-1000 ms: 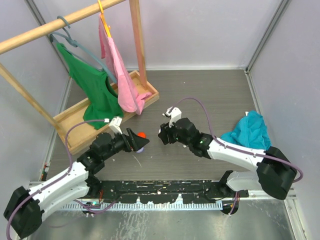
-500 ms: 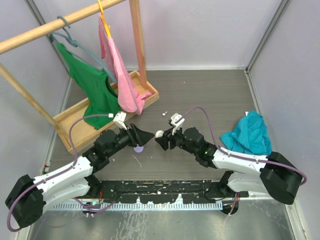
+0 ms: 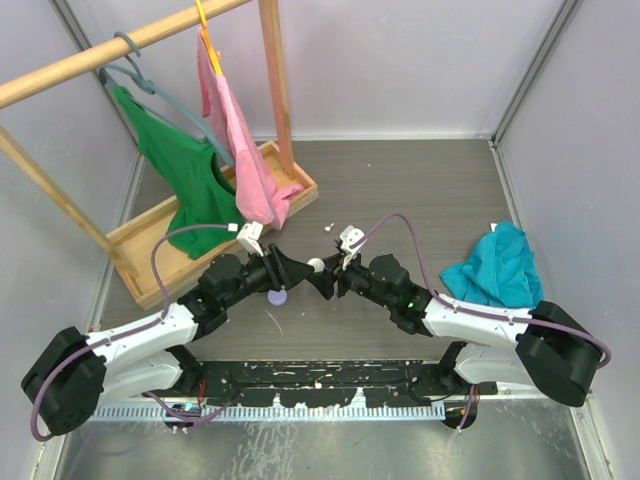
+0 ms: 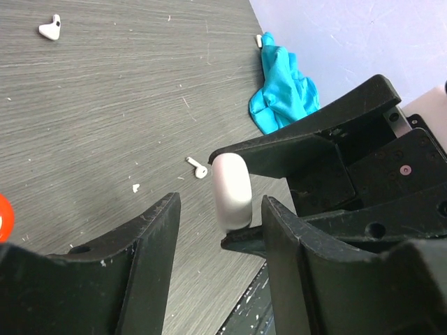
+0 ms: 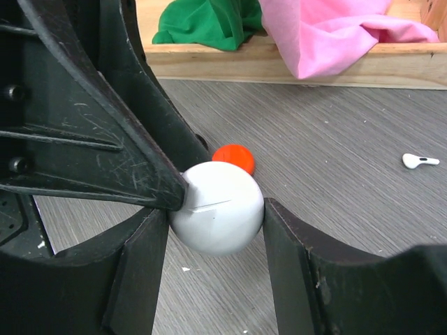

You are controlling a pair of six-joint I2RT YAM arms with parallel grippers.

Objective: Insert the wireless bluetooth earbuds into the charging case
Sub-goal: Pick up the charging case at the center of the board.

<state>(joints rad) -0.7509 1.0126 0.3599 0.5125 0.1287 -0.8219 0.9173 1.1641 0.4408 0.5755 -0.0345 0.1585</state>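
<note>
White round charging case [image 5: 216, 213], seemingly closed, sits clamped in the right gripper [image 5: 215, 227] mid-frame; the left gripper [image 4: 218, 209] is half-open around it. Two white earbuds [image 4: 198, 167] lie loose on the table [image 4: 105, 105]; none inserted yet.

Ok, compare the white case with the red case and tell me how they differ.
The white case is clamped in the right gripper; the red case lies loose on the table. The white case is held on edge, its round face toward the right wrist camera; the red case lies flat. The white case shows whole, while the red case is partly hidden behind it. Both are round.
</note>
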